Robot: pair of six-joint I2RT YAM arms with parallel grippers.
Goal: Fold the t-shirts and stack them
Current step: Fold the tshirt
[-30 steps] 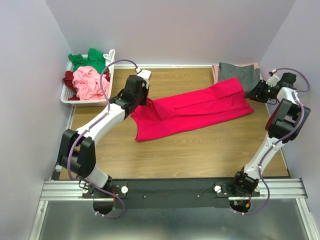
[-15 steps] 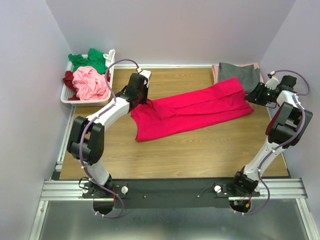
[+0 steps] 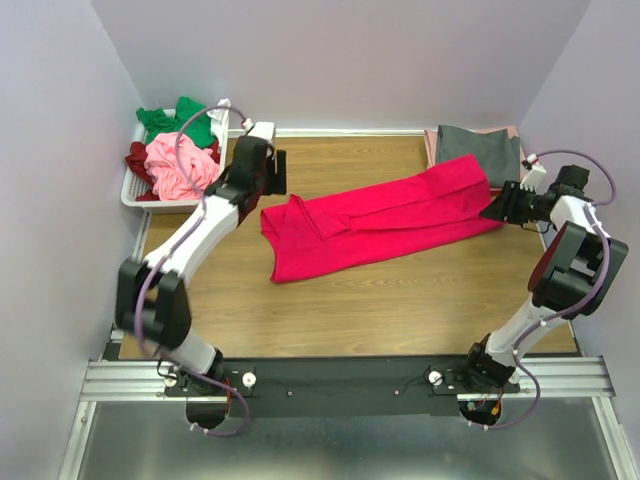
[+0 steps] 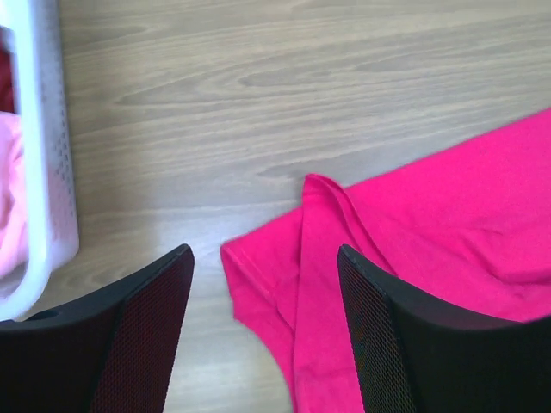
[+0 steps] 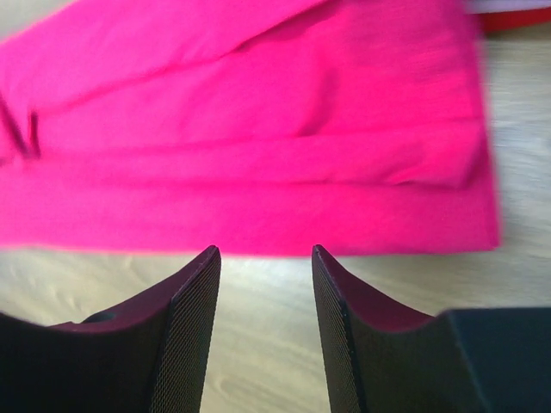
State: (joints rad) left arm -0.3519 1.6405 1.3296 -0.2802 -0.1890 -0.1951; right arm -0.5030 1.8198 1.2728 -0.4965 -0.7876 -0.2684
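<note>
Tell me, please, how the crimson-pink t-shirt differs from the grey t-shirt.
The crimson-pink t-shirt is a long, creased band; the grey t-shirt is a compact folded rectangle. The crimson-pink t-shirt lies slantwise across the middle of the table; the grey t-shirt sits at its far right corner. Both lie flat and unheld.

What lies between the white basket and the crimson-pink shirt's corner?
Only bare wooden table, seen in the left wrist view; the open left pincer hangs over a corner of the crimson-pink shirt.

crimson-pink t-shirt point(image 3: 385, 222) lies half-folded, flat, mid-table.
</note>
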